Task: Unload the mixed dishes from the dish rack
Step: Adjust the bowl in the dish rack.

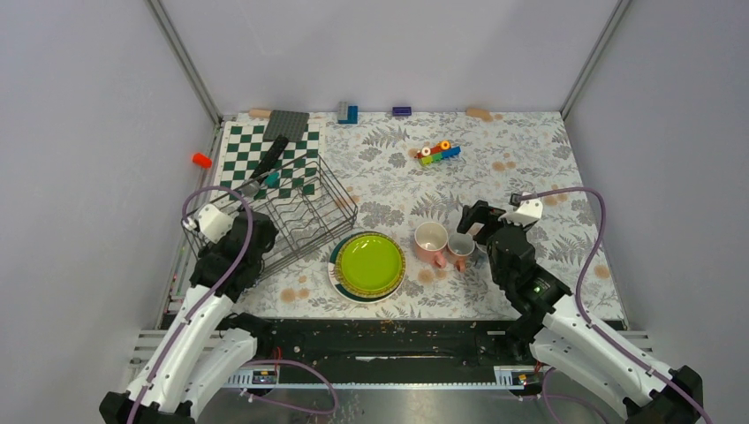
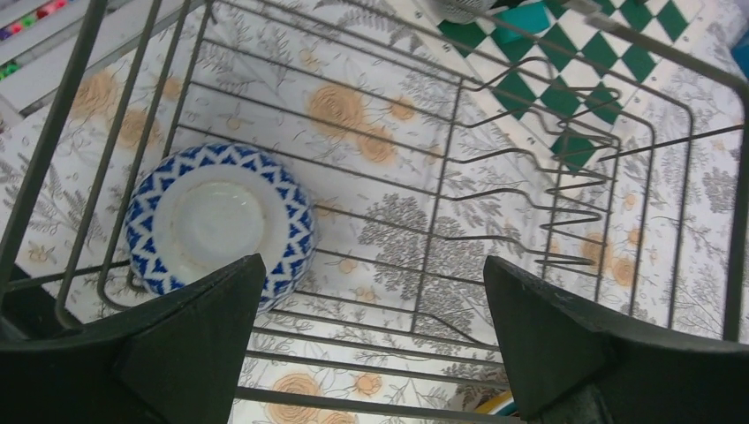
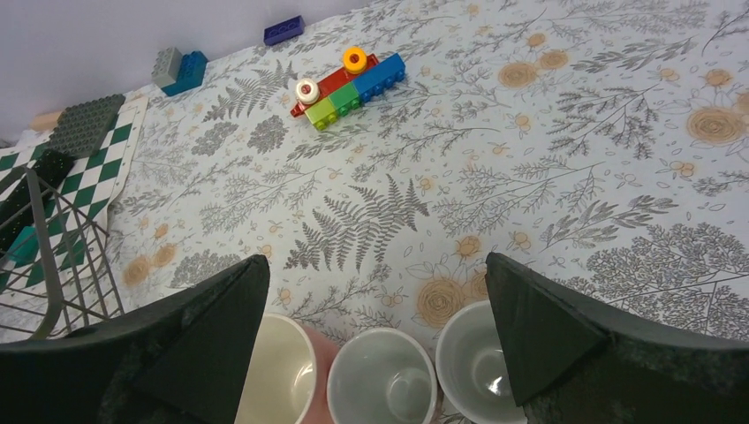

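Room to move is widest at the far right of the bench [image 1: 565,177], floral-clothed and walled on three sides: ahead of the right pincer [image 3: 376,259] and on its outer side the cloth runs open to the walls, broken only by toy bricks [image 1: 437,152] well ahead of the fingers. The dish rack [image 1: 296,208], black wire, stands skewed beneath and ahead of the left pincer [image 2: 374,260]; its far corner overlaps a green-and-white chequered board [image 1: 252,150], and its left side runs near the bench's left edge, so room is tight on that pincer's outer side. Upright dividers [image 2: 565,203] rise ahead of that pincer; open wire floor lies under the gap between its fingers. The plate stack [image 1: 369,265], lime-green over yellow over a dark-rimmed white plate, lies on the cloth between the two pincers, just beside the rack's near corner and near the bench's front edge. The cups [image 1: 431,240] stand upright just inward of the right pincer; its wrist view shows three mouths side by side directly below the fingers, the leftmost pink outside. A blue-and-white patterned bowl [image 2: 219,225] sits in the rack's near end, just ahead of one left-pincer finger. Left arm: elbow folded, wrist pitched down over the rack's near-left corner, pincer spread wide, empty. Right arm: angled inward from its base, wrist nearly level over the cups, pincer spread wide, empty.
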